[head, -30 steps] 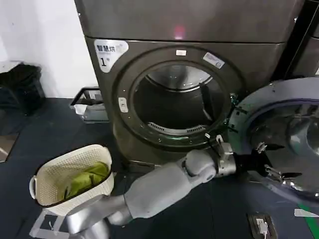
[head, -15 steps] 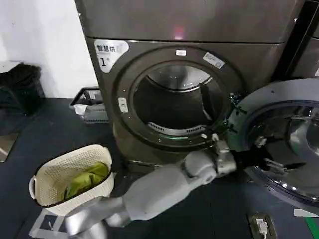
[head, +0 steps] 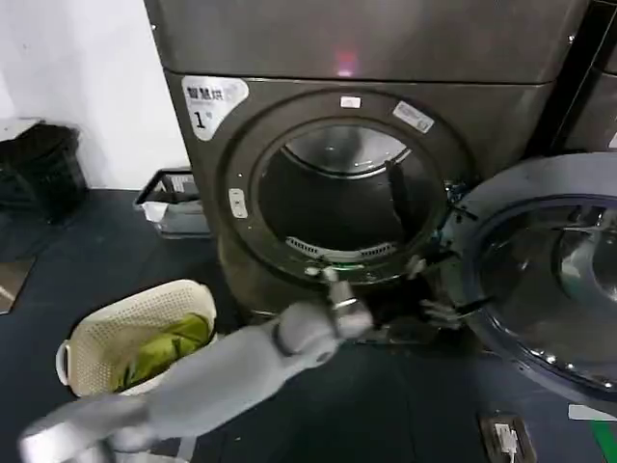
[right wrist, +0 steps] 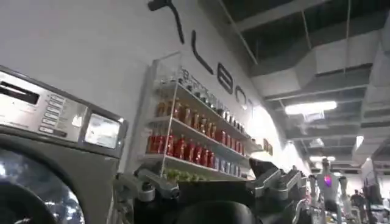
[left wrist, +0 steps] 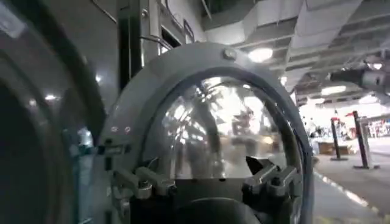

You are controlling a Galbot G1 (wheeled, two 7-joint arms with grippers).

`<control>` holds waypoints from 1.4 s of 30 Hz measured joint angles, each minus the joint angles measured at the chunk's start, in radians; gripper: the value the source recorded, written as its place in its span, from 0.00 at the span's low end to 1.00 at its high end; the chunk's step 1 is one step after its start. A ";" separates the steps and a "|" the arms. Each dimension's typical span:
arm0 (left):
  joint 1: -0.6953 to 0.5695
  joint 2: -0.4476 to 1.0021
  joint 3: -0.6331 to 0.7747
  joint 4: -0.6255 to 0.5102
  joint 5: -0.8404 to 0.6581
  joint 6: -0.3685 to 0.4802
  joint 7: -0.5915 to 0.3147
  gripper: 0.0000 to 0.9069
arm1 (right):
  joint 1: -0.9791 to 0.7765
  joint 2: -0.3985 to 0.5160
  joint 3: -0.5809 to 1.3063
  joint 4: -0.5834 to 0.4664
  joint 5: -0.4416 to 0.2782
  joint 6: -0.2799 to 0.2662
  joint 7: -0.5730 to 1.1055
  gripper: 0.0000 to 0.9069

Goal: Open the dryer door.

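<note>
Dryer door stands wide open, left gripper free beside it

The dryer (head: 366,116), marked with a white "1" sticker (head: 212,99) and a pink light (head: 345,66), shows its dark drum through the round opening. The dryer door (head: 540,280) is swung out to the right on its hinge, its grey inner side and glass facing the near side. The left gripper (head: 434,289) sits low in front of the opening, just left of the door's edge, with the arm reaching in from the near left. Its jaws are spread and hold nothing; in the left wrist view the fingers (left wrist: 271,179) stand apart before the door (left wrist: 219,122). A laundry basket (head: 135,342) with green cloth rests on the floor at near left. The right gripper (right wrist: 210,189) has its jaws apart, empty.
</note>
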 joint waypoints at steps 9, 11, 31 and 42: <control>0.023 0.340 -0.019 -0.135 0.042 -0.072 0.027 1.00 | 0.011 -0.016 0.027 0.039 -0.050 -0.009 0.023 1.00; 0.029 0.412 -0.031 -0.159 0.058 -0.051 0.028 1.00 | 0.015 -0.022 0.040 0.039 -0.058 -0.024 0.043 1.00; 0.370 1.020 -0.354 -0.227 0.295 0.238 0.097 1.00 | 0.052 -0.046 0.076 0.059 -0.099 -0.052 0.050 1.00; 0.414 1.142 -0.396 -0.139 0.420 0.348 0.167 1.00 | 0.054 -0.053 0.074 0.048 -0.096 -0.055 0.046 1.00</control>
